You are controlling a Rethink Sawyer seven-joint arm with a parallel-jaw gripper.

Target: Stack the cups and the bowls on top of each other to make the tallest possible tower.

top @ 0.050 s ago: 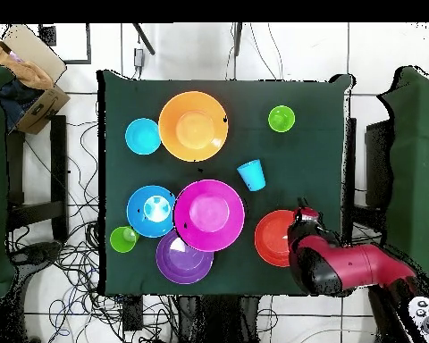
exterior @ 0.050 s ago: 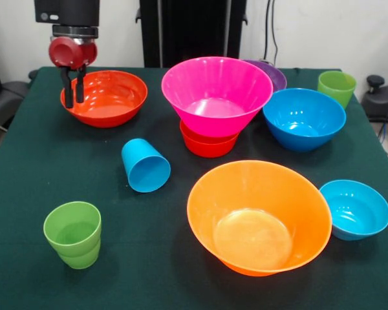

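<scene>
A: State the position of the tower.

B: The large glossy pink plastic bowl [exterior @ 0.050 s ago: 216,93] sits upright in the small red-orange plastic bowl [exterior @ 0.050 s ago: 207,144], forming a two-bowl pile near the middle of the green-covered counter [exterior @ 0.050 s ago: 39,174]. The purple plastic bowl [exterior @ 0.050 s ago: 272,74] stands just behind it, partly hidden. The medium blue plastic bowl [exterior @ 0.050 s ago: 304,118] stands just beside the pink bowl.

A: List the remaining bowls.

B: The large orange plastic bowl [exterior @ 0.050 s ago: 259,216] stands alone at the near side in the front view. The small blue plastic bowl [exterior @ 0.050 s ago: 354,209] sits just beside it; contact cannot be confirmed. The medium red-orange plastic bowl [exterior @ 0.050 s ago: 105,97] stands apart from the pile.

A: Cups?

B: The sky-blue tapered plastic cup [exterior @ 0.050 s ago: 145,166] lies on its side to the left of the pile and the orange bowl in the front view. One lime-green plastic cup [exterior @ 0.050 s ago: 74,234] stands upright near a counter corner. The second lime-green cup [exterior @ 0.050 s ago: 336,87] stands upright beside the medium blue bowl.

A: Claw status?

B: The red and black claw [exterior @ 0.050 s ago: 74,87] hangs over the rim of the medium red-orange bowl. Its two dark fingers [exterior @ 0.050 s ago: 67,89] are spread apart, gripping nothing visible.
</scene>
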